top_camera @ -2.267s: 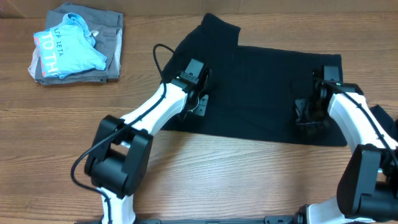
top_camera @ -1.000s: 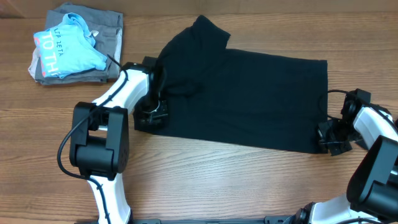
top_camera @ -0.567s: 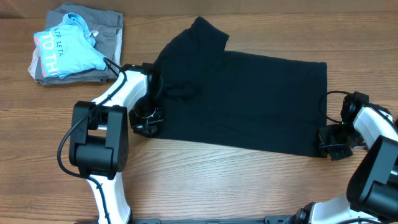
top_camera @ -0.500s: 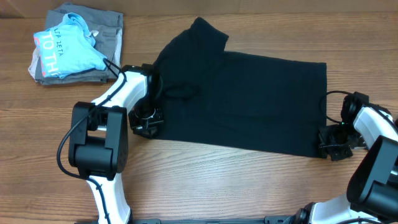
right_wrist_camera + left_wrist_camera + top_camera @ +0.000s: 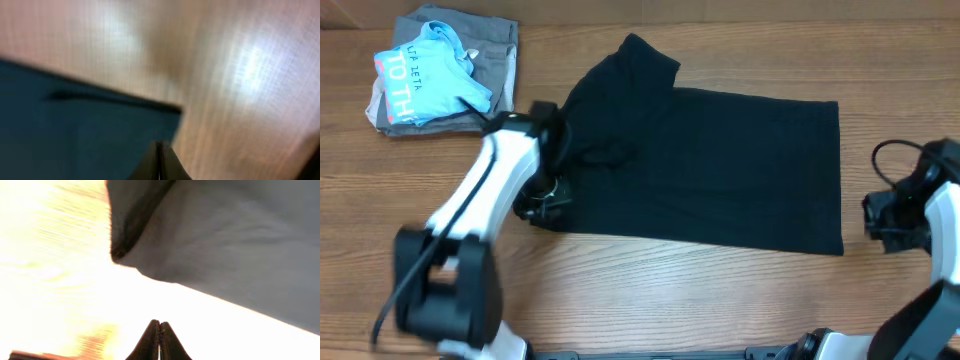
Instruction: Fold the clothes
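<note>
A: Overhead first. Where's the black T-shirt (image 5: 720,160)?

B: Mid table (image 5: 700,290), lying flat, hem to the right, neck and sleeve to the left, one sleeve sticking out on the far side. Near side already folded in, afaict.

A: Pincers?

B: Left gripper (image 5: 542,200) is at the shirt's near-left edge. Right gripper (image 5: 890,222) is over bare wood, right of the near-right hem corner and clear of it. Can't read the jaws from up here.

A: Left wrist cam?

B: Left gripper (image 5: 159,336) has its tips pressed together w/ nothing between them. The T-shirt's edge (image 5: 240,245) lies just ahead, not pinched. The wood is blown out by glare.

A: Right wrist?

B: Same: right gripper (image 5: 161,159) closed and empty. A shirt corner (image 5: 75,130) shows at the left, w/ bare table (image 5: 240,75) beyond. Pic is blurry.

A: So which step?

B: I'd say between the 1st fold and the next. The next move needs both jaws opened, then a pinch on the cloth, prob one long edge at both ends, w/ a lift and carry-over. The fabric is limp, so a shallow pinch could slip.

A: Surface, room?

B: Wood-grain tabletop. A light blue shirt (image 5: 430,75) lies on a grey folded garment (image 5: 500,45) at the far left, well apart from the work. No room visible past the table.
</note>
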`<move>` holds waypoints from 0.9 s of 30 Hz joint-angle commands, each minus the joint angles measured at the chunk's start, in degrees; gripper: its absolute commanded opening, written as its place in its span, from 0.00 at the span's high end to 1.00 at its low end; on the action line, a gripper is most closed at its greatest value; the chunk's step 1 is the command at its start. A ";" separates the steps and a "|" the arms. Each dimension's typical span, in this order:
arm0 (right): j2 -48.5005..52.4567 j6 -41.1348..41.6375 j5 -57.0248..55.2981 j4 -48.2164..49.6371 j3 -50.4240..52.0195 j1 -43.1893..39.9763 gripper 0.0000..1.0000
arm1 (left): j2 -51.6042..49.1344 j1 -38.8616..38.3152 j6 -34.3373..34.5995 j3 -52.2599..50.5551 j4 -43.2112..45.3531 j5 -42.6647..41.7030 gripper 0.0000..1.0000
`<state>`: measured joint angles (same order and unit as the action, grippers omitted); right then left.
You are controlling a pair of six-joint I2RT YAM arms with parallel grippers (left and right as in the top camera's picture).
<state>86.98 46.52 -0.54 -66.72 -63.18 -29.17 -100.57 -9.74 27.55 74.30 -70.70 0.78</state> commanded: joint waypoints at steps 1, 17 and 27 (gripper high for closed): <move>-3.21 -12.17 10.69 1.27 -2.49 1.33 0.95 | 8.22 0.17 1.11 0.35 1.68 0.98 0.95; -1.66 -13.51 12.04 4.81 4.33 12.61 0.96 | -1.60 -0.81 -8.24 0.31 7.43 -11.52 0.96; -1.66 -13.55 12.26 14.29 13.27 12.61 0.96 | -9.73 -0.79 -9.35 0.31 12.04 -11.47 0.96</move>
<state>85.14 32.84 11.64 -53.82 -51.59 -16.78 -108.51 -10.26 19.57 74.39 -59.37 -9.91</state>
